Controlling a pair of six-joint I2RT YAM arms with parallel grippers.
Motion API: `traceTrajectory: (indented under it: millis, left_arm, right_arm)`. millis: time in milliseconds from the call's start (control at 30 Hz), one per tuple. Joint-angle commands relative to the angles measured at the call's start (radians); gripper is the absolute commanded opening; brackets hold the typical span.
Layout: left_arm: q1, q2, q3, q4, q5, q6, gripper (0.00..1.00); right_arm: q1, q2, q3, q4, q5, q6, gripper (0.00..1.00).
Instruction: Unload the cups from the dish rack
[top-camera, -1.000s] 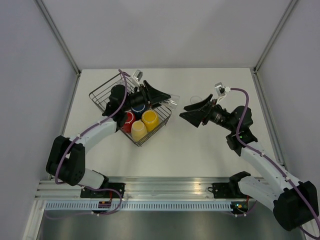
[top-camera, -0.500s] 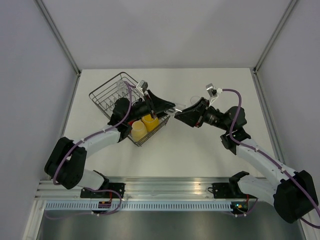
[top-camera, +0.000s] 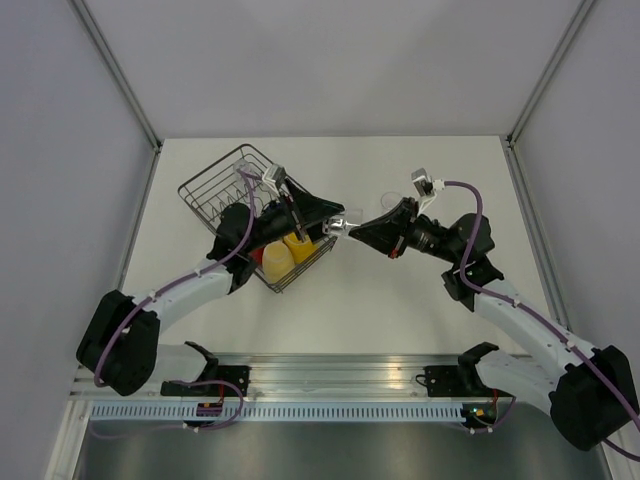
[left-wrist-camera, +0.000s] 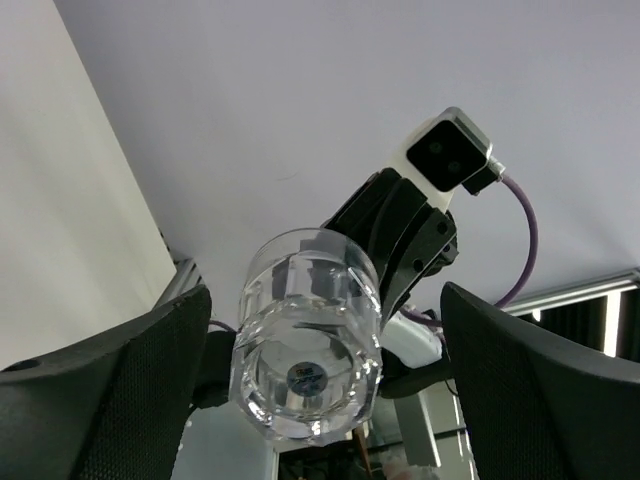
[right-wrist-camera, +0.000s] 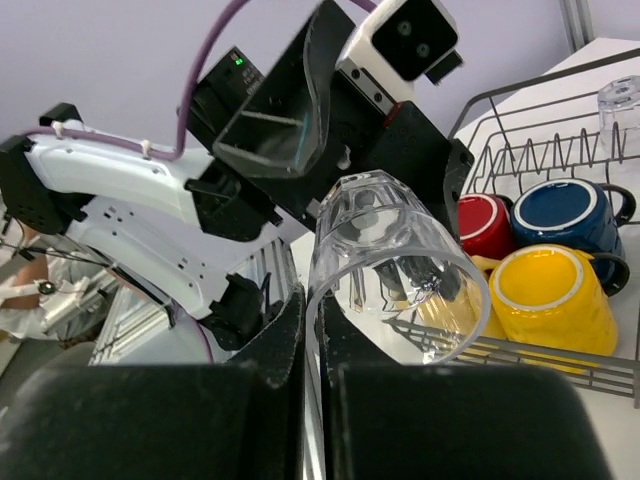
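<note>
The dish rack (top-camera: 205, 190) is holding a red mug (right-wrist-camera: 487, 225), blue mug (right-wrist-camera: 565, 215), orange-yellow mug (right-wrist-camera: 550, 295), cream mug (top-camera: 277, 257) and a glass tumbler (right-wrist-camera: 620, 98) at its far end. Just right of the rack, the right gripper (right-wrist-camera: 312, 320) is pinching a second tumbler's (right-wrist-camera: 395, 270) rim. The left gripper (left-wrist-camera: 325, 290) is gaping wide around it without touching.

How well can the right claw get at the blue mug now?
Probably not yet: the right claw is shut on the glass, and the open left claw hangs close before it, partly blocking the way to the blue mug.
</note>
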Motion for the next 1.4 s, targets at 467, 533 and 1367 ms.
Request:
traceTrajectory:
  millis: [467,533,1367]
  left_arm:
    - [-0.004,-0.426,0.165,-0.894,-0.578,0.660,1.00]
    - [-0.004,-0.432,0.208,-1.017,-0.563,0.733,1.00]
    - [-0.004,-0.671,0.281,-1.554,-0.718,1.270,1.00]
  right_arm:
    - [0.003,0.071,0.471,-1.077,0.647,-0.474,0.00]
    - [-0.004,0.148,0.560,-1.178,0.721,-0.490,0.01]
    - [-0.268,0.911,1.111,-1.508,0.881,-0.671,0.00]
